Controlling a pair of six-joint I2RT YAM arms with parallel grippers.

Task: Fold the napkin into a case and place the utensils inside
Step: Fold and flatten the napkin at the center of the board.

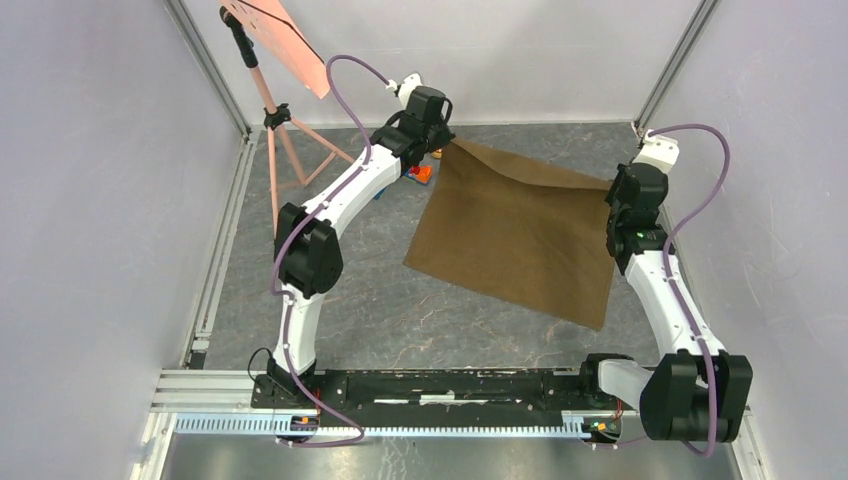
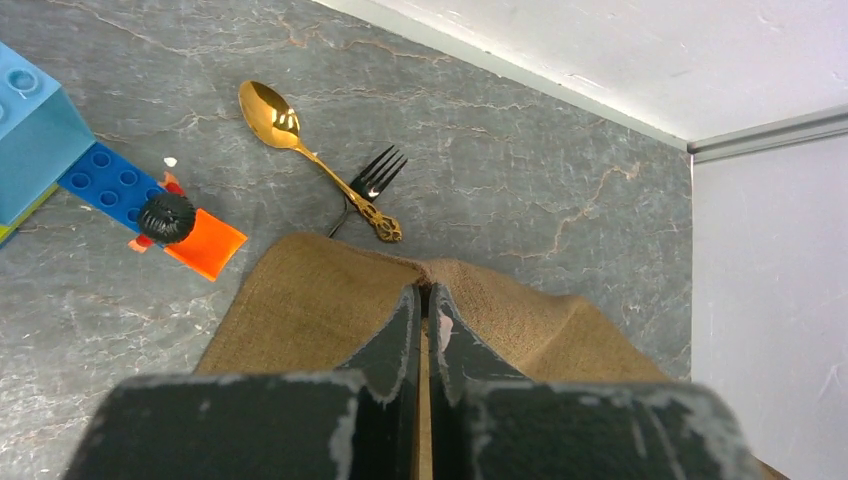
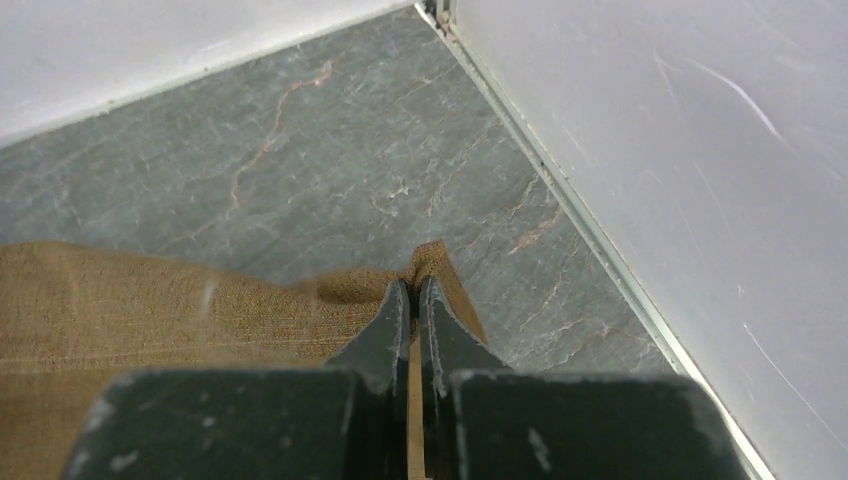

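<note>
The left tool [image 2: 424,300] is clamped tight on the far left corner of the napkin [image 1: 520,235], and the right tool [image 3: 413,290] on its far right corner. The brown, coarse-woven cloth lies askew on the grey tabletop [image 1: 400,310]. Just beyond the left corner, the gold spoon [image 2: 300,140] crosses the dark fork [image 2: 368,185], with toy blocks [image 2: 100,175] beside them. The right corner sits near the side wall [image 3: 680,150].

surface: we see a grey marbled table [image 1: 400,310] | cloth: brown napkin [image 1: 510,235] spread right of middle, two corners raised off it | utensils: gold spoon [image 2: 300,140] lying across the dark fork [image 2: 368,182], just beyond the napkin's far-left corner | other: blue and orange toy blocks [image 2: 35,130] near them; a pink stand [image 1: 285,150] at far left
</note>
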